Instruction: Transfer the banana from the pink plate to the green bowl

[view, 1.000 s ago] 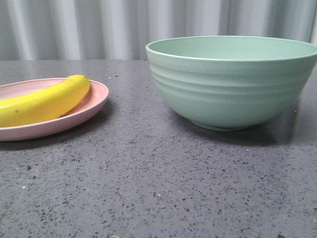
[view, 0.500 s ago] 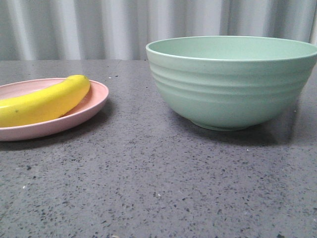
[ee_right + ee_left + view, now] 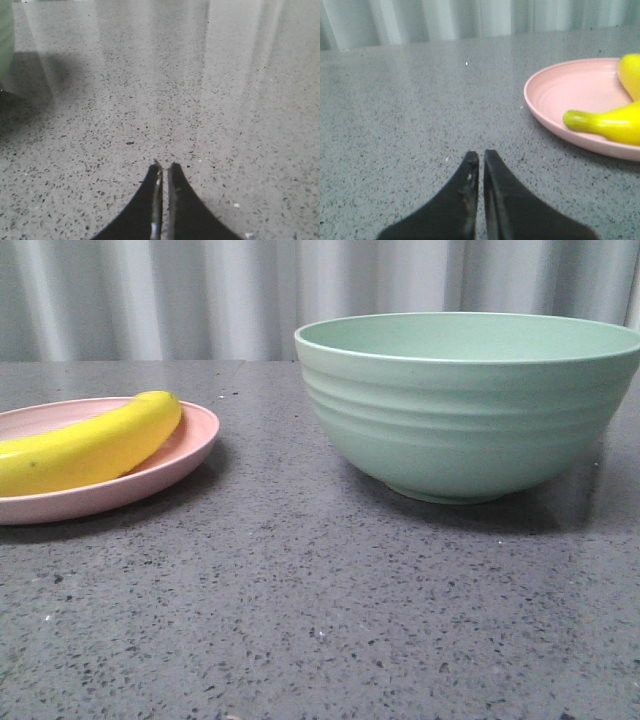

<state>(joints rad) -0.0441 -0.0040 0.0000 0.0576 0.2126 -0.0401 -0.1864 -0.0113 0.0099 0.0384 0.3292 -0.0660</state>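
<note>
Front view shows the banana lying on the pink plate, well apart from the green bowl on the speckled surface. Left tool and right tool are both closed, holding nothing.

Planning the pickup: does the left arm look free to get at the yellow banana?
Probably yes: only bare grey tabletop separates the shut left claw from the glossy yellow banana on the pink plate.

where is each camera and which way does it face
Front: low over the table, facing forward at the banana on the plate and the bowl; no robot parts show.
Left wrist: on the left arm, facing plate and banana; shut left gripper shows.
Right wrist: on the right arm, facing bare table; shut right gripper shows.
Front and left wrist share plate and banana.
</note>
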